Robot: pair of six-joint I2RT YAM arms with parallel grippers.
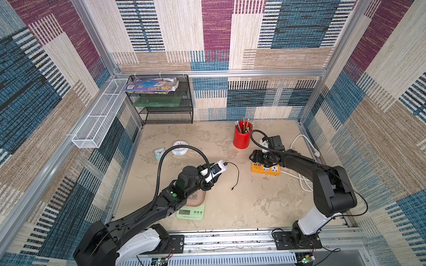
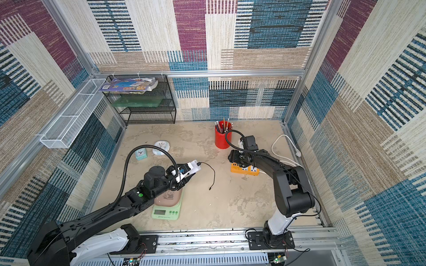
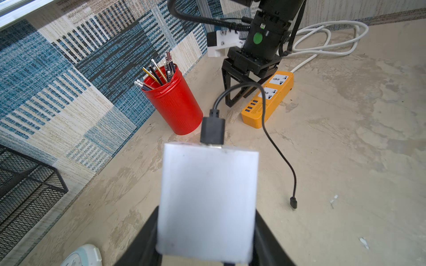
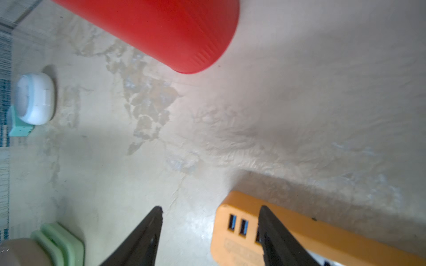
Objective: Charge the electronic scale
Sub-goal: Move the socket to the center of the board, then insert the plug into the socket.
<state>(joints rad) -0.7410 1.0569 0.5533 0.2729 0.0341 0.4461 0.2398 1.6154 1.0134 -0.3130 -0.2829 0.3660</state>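
The left jaws are clamped on the sides of a white rectangular plastic charging adapter [image 3: 207, 200] and hold it clear of the desk [image 1: 253, 202]. A thin black USB cable [image 3: 276, 147] is seated in the adapter's outer end, and its small free plug [image 3: 293, 202] hangs loose above the desk. The right jaws stand apart and empty at the USB-port end of the orange plastic power strip [image 3: 251, 116]. One finger is over the strip and the other over bare desk; contact cannot be confirmed. The step in hand appears to be passing the adapter from the left jaws to the right. When plugging it in later, brace the strip before pressing. Approach the socket squarely, since the adapter's pins are hidden. Route the cable loop clear of the right jaws and of the red cylindrical pencil holder [image 3: 175, 103] nearby. The mint-green electronic scale [image 1: 191, 210] with its pink tray sits at the desk's front edge, beneath the left arm. Its charging port is not visible.
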